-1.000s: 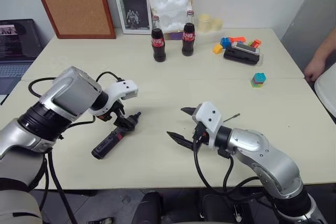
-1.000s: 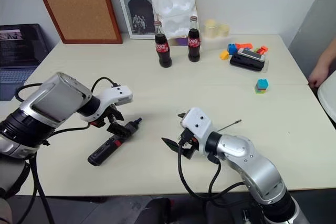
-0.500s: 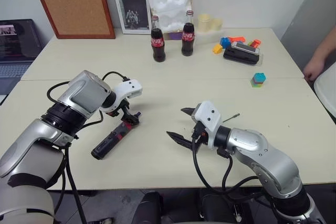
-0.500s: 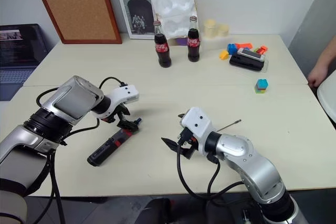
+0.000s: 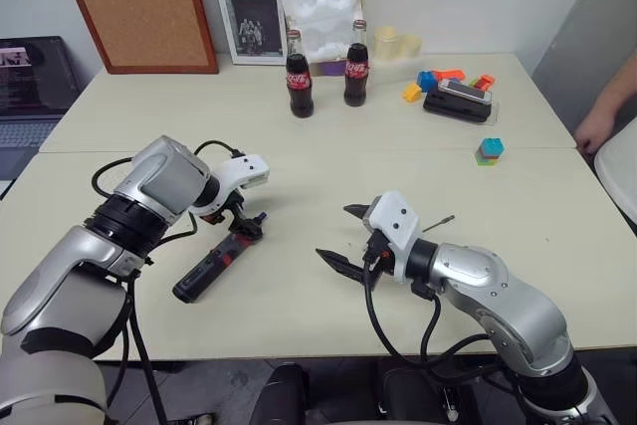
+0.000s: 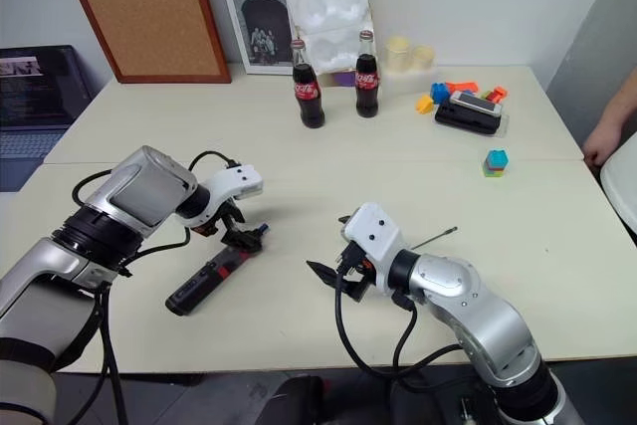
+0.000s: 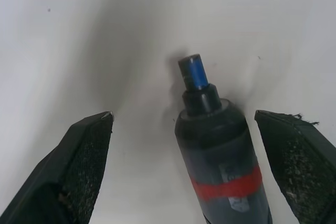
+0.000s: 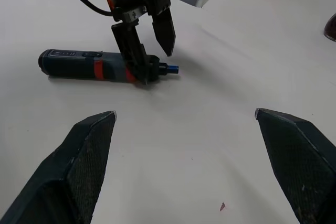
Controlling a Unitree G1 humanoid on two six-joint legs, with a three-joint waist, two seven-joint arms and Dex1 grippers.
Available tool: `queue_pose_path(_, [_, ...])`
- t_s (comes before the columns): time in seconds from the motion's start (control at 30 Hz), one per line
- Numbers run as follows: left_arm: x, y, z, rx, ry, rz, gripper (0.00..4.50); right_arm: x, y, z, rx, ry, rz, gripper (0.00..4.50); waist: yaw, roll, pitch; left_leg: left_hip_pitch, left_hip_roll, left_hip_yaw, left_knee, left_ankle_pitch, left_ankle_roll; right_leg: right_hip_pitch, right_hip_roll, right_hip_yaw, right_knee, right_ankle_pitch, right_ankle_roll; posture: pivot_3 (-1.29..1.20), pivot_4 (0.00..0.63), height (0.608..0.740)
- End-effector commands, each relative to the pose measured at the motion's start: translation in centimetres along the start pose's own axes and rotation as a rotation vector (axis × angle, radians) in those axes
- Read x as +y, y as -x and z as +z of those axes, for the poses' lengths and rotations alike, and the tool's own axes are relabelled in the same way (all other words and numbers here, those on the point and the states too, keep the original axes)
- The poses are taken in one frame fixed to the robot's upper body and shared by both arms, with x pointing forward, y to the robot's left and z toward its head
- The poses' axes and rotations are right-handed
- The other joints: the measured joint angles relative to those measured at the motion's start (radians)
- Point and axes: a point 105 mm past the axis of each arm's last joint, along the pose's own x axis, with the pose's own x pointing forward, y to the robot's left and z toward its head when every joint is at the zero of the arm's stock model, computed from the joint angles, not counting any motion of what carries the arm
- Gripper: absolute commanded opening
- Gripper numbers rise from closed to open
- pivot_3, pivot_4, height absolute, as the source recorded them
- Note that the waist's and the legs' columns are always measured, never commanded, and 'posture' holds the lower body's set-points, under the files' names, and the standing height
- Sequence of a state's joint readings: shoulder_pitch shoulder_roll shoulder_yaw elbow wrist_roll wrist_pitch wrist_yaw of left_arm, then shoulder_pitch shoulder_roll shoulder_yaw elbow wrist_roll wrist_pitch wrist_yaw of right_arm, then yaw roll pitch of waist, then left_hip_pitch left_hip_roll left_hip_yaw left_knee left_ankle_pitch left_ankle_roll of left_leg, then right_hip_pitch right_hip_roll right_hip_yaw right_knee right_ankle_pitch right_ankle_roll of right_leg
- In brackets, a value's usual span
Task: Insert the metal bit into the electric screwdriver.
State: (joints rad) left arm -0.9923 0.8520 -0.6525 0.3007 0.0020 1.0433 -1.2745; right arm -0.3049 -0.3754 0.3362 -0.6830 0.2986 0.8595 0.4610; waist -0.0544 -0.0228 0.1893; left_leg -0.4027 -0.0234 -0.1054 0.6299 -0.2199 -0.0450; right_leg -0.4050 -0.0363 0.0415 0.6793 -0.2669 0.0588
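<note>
Check the left gripper: its jaws stand wide apart, straddling the narrow front end of the electric screwdriver, which lies flat on the cream table. In the left wrist view you see the red band and blue tip between the fingers, with a gap on either side. The right gripper hangs wide open and empty above the table, near its front edge. Locate the metal bit lying on the table just behind the right gripper's wrist.
</note>
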Motion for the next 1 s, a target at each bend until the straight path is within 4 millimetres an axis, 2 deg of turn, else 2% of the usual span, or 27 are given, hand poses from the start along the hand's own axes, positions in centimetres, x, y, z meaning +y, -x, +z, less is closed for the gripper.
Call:
queue_pose_path(0.03, [0.2, 0.7, 0.3, -0.014, 0.013, 0.034, 4.5, 0.2, 0.3, 1.4, -0.056, 0.031, 0.01, 4.46, 0.0, 0.0, 0.0, 0.0, 0.0, 0.0, 0.0, 0.0, 0.0, 0.0, 0.0, 0.0, 0.0, 0.0, 0.0, 0.0, 0.15, 0.74])
queue_pose_path(0.37, [-0.4, 0.2, 0.1, -0.015, 0.025, 0.024, 4.5, 0.2, 0.4, 1.2, -0.05, 0.03, 0.01, 4.46, 0.0, 0.0, 0.0, 0.0, 0.0, 0.0, 0.0, 0.0, 0.0, 0.0, 0.0, 0.0, 0.0, 0.0, 0.0, 0.0, 0.15, 0.74])
queue_pose_path(0.5, [-0.6, -0.2, -0.1, -0.013, 0.028, 0.021, 3.91, 0.2, 0.4, 1.2, -0.05, 0.029, 0.007, 4.5, 0.0, 0.0, 0.0, 0.0, 0.0, 0.0, 0.0, 0.0, 0.0, 0.0, 0.0, 0.0, 0.0, 0.0, 0.0, 0.0, 0.15, 0.74])
queue_pose_path(0.67, [-0.7, -0.9, -0.1, -0.021, 0.027, 0.026, 2.83, 0.4, 0.3, 1.1, -0.051, 0.028, 0.009, 4.5, 0.001, 0.0, 0.0, 0.0, 0.0, 0.0, 0.0, 0.0, 0.0, 0.0, 0.0, 0.0, 0.0, 0.0, 0.0, 0.0, 0.15, 0.74])
queue_pose_path(0.87, [-0.5, -0.9, -0.1, -0.028, 0.028, 0.028, 1.78, 0.4, 0.2, 1.1, -0.048, 0.027, 0.008, 4.5, 0.002, 0.0, 0.0, 0.001, 0.0, 0.0, 0.0, 0.0, 0.0, 0.001, 0.0, 0.0, 0.001, 0.0, 0.0, 0.0, 0.15, 0.74])
queue_pose_path(1.0, [0.0, 0.3, 0.5, -0.058, 0.05, 0.035, 1.67, 0.4, 0.3, 1.0, -0.046, 0.025, 0.009, 4.5, 0.002, 0.0, 0.0, 0.001, 0.0, 0.0, 0.0, 0.0, 0.0, 0.001, 0.0, 0.0, 0.001, 0.0, 0.0, 0.0, 0.15, 0.74])
